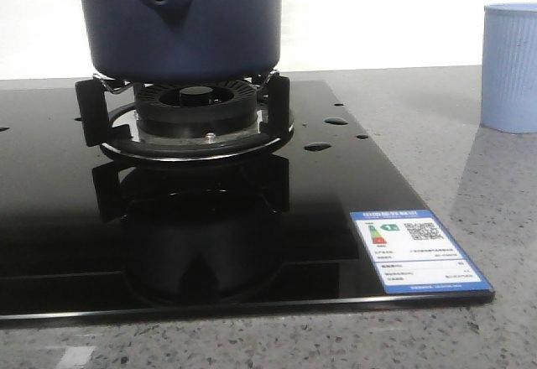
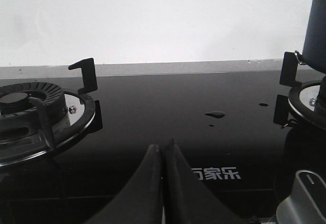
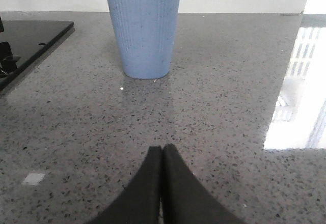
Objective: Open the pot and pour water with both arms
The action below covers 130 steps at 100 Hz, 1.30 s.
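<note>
My left gripper (image 2: pixel 163 150) has its jaws pressed together, empty, low over the black glass hob (image 2: pixel 153 107); the navy pot (image 1: pixel 178 21) stands on the burner grate (image 1: pixel 189 122) off to its right, nearer this arm, I judge. Spilled water (image 1: pixel 335 122) beads right of it. My right gripper (image 3: pixel 163 152), jaws also together, faces the ribbed cup (image 3: pixel 142 28) on the table (image 3: pixel 229 107).

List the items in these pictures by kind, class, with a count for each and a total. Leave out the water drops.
Pots: 1, dark blue pot
Cups: 1, pale blue cup
Burners: 2, one under the pot, one bare
Claws: 2, left claw, right claw
Total: 6
</note>
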Available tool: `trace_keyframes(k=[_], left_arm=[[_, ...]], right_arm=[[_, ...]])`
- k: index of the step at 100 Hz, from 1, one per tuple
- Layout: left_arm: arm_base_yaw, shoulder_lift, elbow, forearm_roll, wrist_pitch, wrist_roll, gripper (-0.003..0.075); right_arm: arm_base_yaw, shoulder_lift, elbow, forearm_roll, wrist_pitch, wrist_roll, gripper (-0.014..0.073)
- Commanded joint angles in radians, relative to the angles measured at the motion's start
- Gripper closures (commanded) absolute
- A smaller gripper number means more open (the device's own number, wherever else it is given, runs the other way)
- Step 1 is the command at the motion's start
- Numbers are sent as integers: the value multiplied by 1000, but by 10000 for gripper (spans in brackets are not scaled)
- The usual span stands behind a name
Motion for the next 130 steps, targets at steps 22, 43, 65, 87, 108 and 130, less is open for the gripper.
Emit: trace_keyframes(k=[22, 43, 65, 87, 108, 130], left_arm=[[0, -30, 10, -8, -78, -7, 741], [0, -30, 10, -8, -78, -7, 741], [0, -30, 10, -70, -107, -7, 741], [0, -30, 10, -199, -111, -7, 741], [0, -30, 10, -324, -113, -7, 741], [0, -30, 5, -631, -120, -7, 741]], right_arm=[[3, -10, 27, -7, -100, -8, 653], [3, -10, 27, 60, -105, -8, 653], [3, -10, 27, 138, -110, -8, 653], [3, -10, 27, 194, -174, -8, 653], [3, -10, 27, 295, -183, -8, 653], [3, -10, 25, 589, -223, -8, 653]])
